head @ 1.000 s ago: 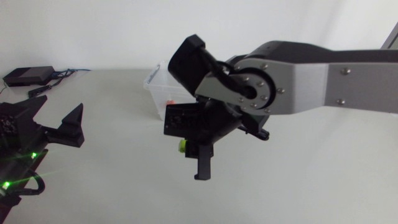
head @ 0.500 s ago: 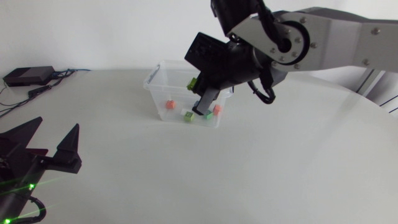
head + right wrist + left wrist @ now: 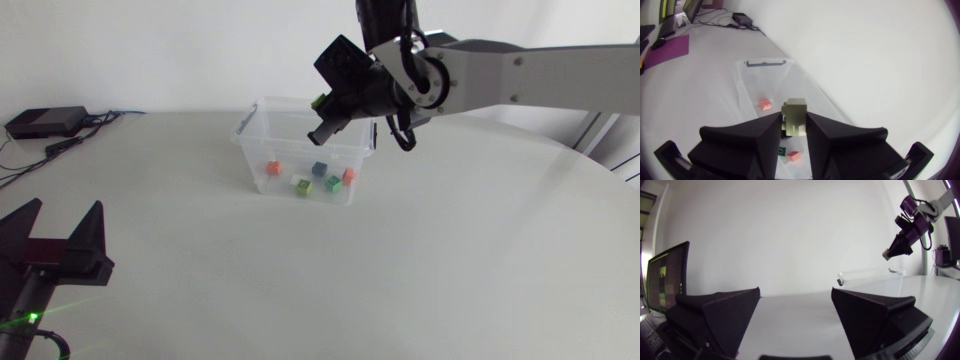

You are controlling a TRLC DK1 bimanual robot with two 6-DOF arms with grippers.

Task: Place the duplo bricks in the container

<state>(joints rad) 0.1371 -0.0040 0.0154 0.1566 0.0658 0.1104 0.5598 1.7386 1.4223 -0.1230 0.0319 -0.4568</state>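
A clear plastic container (image 3: 258,150) stands at the back middle of the table. Inside lie several duplo bricks: an orange one (image 3: 273,168), a blue one (image 3: 319,169), a green one (image 3: 333,183), and others. My right gripper (image 3: 324,128) hangs over the container's back rim, shut on a pale green brick (image 3: 796,114), whose green edge (image 3: 319,100) shows from above. In the right wrist view the container (image 3: 747,82) lies beneath the gripper (image 3: 794,124), with a red brick (image 3: 765,104) on its floor. My left gripper (image 3: 62,232) stands open and empty at the near left; its own view (image 3: 795,311) looks across at the container (image 3: 870,275).
A black box with cables (image 3: 45,122) sits at the far left of the table. Open white tabletop (image 3: 350,280) stretches between the container and the near edge.
My right arm has swung back and up from the table's middle to above the container, carrying the green brick. My left gripper has drawn back toward the near left corner.
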